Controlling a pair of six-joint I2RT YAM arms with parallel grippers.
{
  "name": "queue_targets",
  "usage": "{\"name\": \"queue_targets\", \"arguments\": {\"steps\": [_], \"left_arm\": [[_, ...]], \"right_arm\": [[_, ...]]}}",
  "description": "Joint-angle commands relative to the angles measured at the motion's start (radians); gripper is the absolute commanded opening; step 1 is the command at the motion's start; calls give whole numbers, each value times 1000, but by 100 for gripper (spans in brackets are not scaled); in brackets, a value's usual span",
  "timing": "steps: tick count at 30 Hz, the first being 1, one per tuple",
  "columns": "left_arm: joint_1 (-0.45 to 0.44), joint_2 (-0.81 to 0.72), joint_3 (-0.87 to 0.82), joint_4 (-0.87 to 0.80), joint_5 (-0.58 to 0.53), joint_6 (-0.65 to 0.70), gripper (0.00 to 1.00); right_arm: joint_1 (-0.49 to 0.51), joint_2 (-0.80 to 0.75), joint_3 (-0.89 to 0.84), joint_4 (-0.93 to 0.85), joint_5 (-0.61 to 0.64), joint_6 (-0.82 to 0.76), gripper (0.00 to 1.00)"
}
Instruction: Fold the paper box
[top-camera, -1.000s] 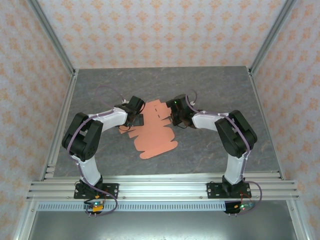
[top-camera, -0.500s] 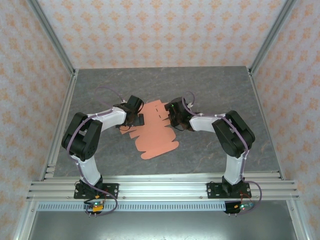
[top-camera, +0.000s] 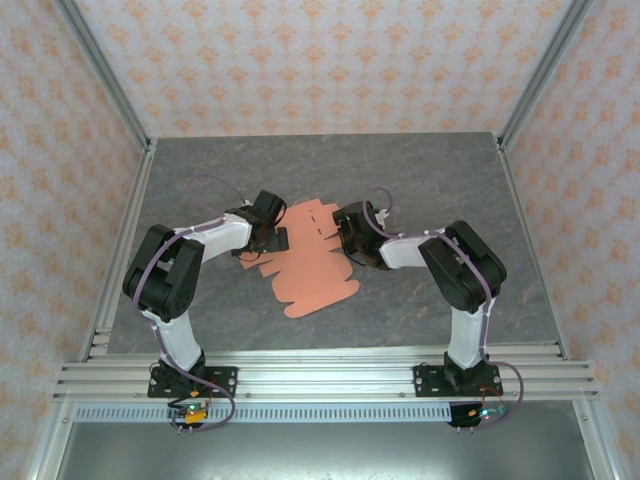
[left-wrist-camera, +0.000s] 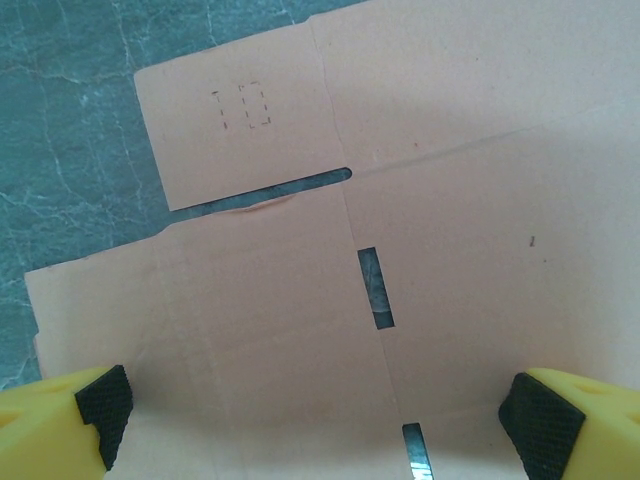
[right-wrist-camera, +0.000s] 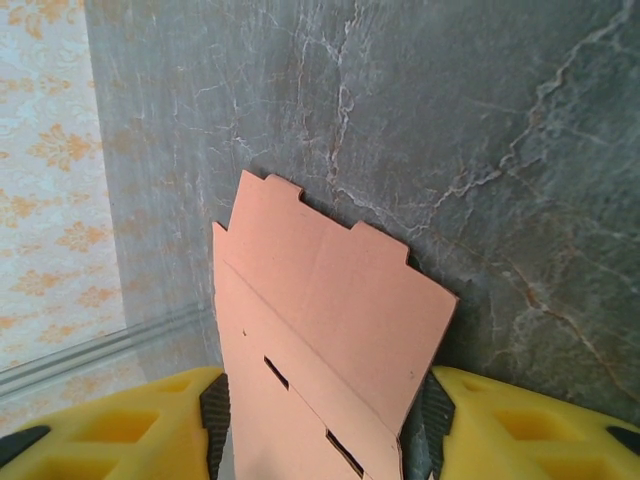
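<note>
Right jaws narrowed with a flap of the paper box (right-wrist-camera: 320, 300) between them; grip unclear. Left jaws open above it. Grey marbled surface (top-camera: 430, 170), floral-papered walls (top-camera: 300, 60).

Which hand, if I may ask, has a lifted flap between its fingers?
The right hand: a paper box flap stands between its fingers; the left hand hovers over flat card.

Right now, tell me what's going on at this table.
Two robot arms are working on the paper box, a salmon-orange die-cut sheet lying unfolded on the table. The left gripper stands wide open over the sheet's left side, holding nothing. The right gripper has its fingers on either side of a tabbed flap at the right edge. Whether it grips the flap is unclear.
</note>
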Motion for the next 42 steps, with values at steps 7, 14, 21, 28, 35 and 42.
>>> {"name": "queue_targets", "arguments": {"steps": [7, 14, 21, 28, 35, 42], "left_arm": [[4, 17, -21, 2, 49, -3, 100], [4, 8, -29, 8, 53, -5, 100], [4, 9, -29, 8, 52, -5, 100], [4, 8, -31, 9, 57, -6, 100], [5, 13, -29, 8, 60, -7, 100], [4, 18, -26, 8, 66, -5, 100]], "right_arm": [[-4, 51, -36, 242, 32, -96, 50], [-8, 94, -34, 373, -14, -102, 49], [-18, 87, -35, 370, -12, -145, 46], [-33, 93, -19, 351, -35, -234, 42], [-56, 106, 34, 348, -121, -386, 42], [-113, 165, 71, 403, -226, -411, 41]]}}
